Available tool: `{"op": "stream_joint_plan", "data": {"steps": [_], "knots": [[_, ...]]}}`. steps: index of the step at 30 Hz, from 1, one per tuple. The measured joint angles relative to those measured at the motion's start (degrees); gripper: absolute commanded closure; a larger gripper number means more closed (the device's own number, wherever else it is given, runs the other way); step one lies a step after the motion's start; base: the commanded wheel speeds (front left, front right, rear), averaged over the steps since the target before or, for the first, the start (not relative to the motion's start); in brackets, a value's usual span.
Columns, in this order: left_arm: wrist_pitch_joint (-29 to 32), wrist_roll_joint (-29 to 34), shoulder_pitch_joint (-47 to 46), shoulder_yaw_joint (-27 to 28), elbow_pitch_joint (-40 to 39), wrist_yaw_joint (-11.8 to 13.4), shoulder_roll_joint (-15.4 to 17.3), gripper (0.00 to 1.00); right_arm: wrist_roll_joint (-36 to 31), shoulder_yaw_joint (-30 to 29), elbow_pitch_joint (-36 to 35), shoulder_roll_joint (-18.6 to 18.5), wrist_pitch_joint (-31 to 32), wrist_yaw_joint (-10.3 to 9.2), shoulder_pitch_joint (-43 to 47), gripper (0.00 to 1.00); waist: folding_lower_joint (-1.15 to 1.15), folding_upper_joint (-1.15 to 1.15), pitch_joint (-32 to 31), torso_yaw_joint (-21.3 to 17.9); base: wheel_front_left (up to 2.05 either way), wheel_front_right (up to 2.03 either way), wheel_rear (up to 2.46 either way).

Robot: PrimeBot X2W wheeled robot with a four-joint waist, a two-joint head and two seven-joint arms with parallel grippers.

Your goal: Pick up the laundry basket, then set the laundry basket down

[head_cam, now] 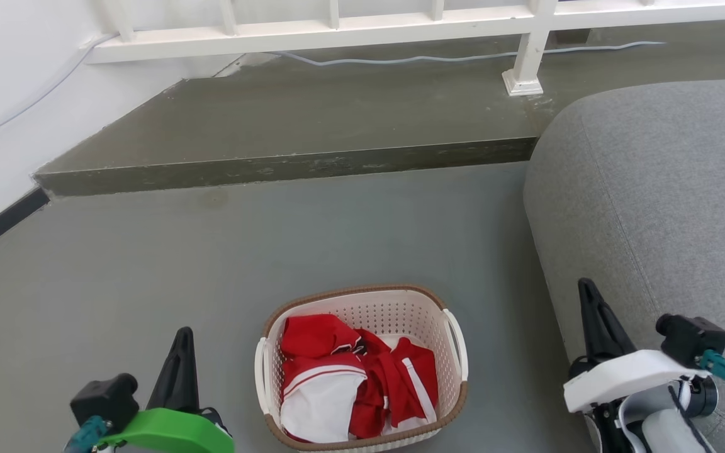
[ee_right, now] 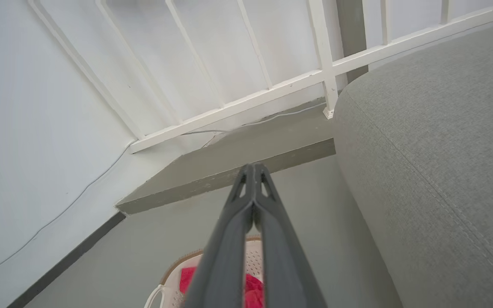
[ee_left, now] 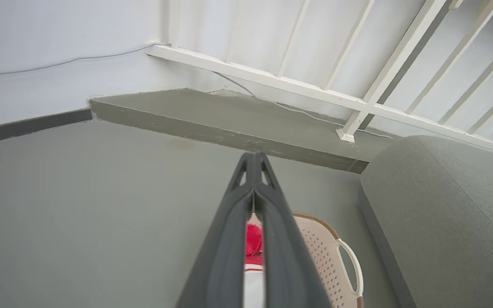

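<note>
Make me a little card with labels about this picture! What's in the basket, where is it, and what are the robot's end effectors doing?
Basket: laundry basket, upright on the floor
Inside: red and white clothes
Left end effector: shut, holding nothing, left of the basket, not touching it
Right end effector: shut, holding nothing, right of the basket, near the grey sofa
Picked up yet: no
Behind: raised step, white railing
</note>
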Motion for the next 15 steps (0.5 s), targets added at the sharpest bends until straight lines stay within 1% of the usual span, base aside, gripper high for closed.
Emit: {"op": "stream_joint_plan", "data": {"steps": [3,4,15], "knots": [[0.46,-2.47,0.00,0.66,0.02,-0.24,-0.23,1.00,3.25,-0.75,0.00,0.15,0.81,0.15,0.00,1.00,0.00,0.00,-0.06,0.02,0.00,0.00,0.00],[0.88,-3.33,-0.01,0.92,0.02,-0.27,-0.29,1.00,3.99,-0.94,0.00,0.18,0.99,0.45,-0.01,1.00,0.00,0.00,-0.08,0.02,0.00,0.00,0.00],[2.92,-11.38,-0.08,2.99,0.44,-1.64,-0.35,1.00,12.04,-3.15,0.07,0.37,3.28,1.04,-0.09,1.00,0.00,0.00,-0.31,0.08,0.00,0.00,0.00]]}}
